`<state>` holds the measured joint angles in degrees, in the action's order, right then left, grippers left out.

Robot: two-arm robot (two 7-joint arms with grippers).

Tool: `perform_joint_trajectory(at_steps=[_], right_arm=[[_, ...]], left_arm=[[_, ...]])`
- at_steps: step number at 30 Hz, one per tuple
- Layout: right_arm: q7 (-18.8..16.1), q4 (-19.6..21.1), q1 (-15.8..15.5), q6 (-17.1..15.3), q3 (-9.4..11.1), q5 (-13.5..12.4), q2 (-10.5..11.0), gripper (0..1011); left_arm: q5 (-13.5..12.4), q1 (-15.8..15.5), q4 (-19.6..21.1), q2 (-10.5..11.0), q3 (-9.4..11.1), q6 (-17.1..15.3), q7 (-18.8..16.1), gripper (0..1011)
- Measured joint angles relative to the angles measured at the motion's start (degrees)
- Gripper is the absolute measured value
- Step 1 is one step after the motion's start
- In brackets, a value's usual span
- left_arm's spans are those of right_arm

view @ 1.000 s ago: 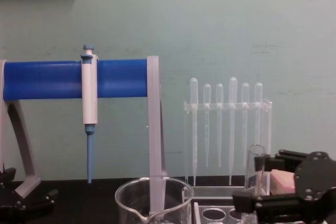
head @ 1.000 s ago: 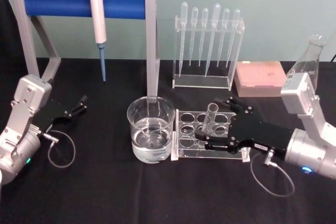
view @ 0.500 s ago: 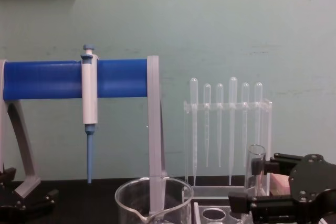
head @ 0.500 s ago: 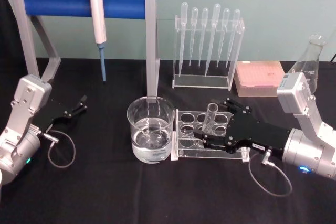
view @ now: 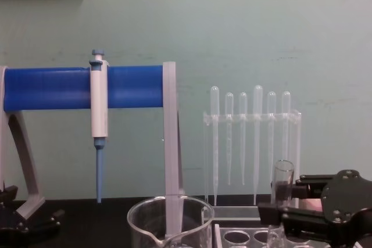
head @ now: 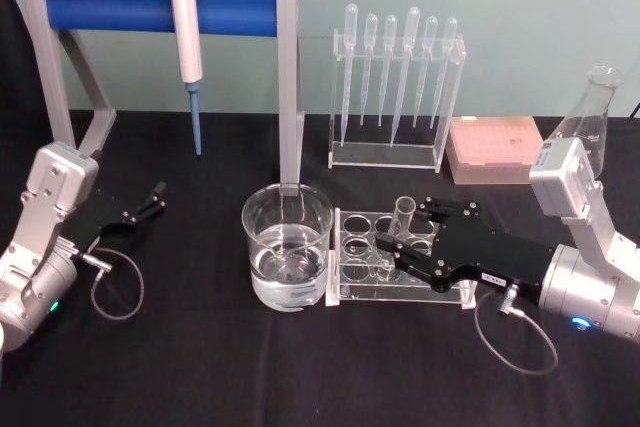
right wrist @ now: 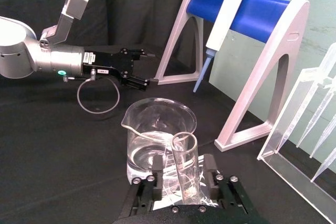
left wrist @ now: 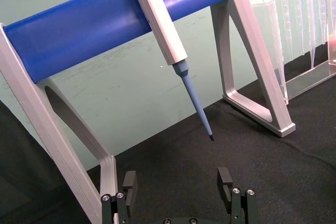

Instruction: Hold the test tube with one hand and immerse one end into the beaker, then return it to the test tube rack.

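Plainly, the clear open-rimmed test tube (head: 404,215) stands upright.

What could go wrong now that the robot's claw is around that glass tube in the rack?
1. The right gripper straddles the test tube, jaws open; an off-centre squeeze could tilt the glass against the rack or crack it.
2. The part-filled beaker stands right beside the rack, so a low carry might knock its rim.
The left gripper sits parked, far left.
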<state>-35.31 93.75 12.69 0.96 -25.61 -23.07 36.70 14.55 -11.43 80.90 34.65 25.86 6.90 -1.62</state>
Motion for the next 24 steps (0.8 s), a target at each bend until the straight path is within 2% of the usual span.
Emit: perform_joint_trajectory(at_steps=[2,5,6,8,10,24], right_arm=[[0.0,0.0,0.0,0.0,0.0,0.0,0.0,446],[0.0,0.0,0.0,0.0,0.0,0.0,0.0,362],[0.0,0.0,0.0,0.0,0.0,0.0,0.0,302],[0.0,0.0,0.0,0.1,0.1,-0.1,0.1,266],[0.0,0.1,0.0,0.1,0.1,-0.1,0.1,242],[-0.7,0.1,0.7,-0.5,0.2,-0.5,0.4,241]], left_arm=[[0.0,0.0,0.0,0.0,0.0,0.0,0.0,1000],[0.0,0.0,0.0,0.0,0.0,0.0,0.0,1000],[0.0,0.0,0.0,0.0,0.0,0.0,0.0,1000],[0.0,0.0,0.0,0.0,0.0,0.0,0.0,1000],[0.0,0.0,0.0,0.0,0.0,0.0,0.0,1000],[0.0,0.0,0.0,0.0,0.0,0.0,0.0,1000]])
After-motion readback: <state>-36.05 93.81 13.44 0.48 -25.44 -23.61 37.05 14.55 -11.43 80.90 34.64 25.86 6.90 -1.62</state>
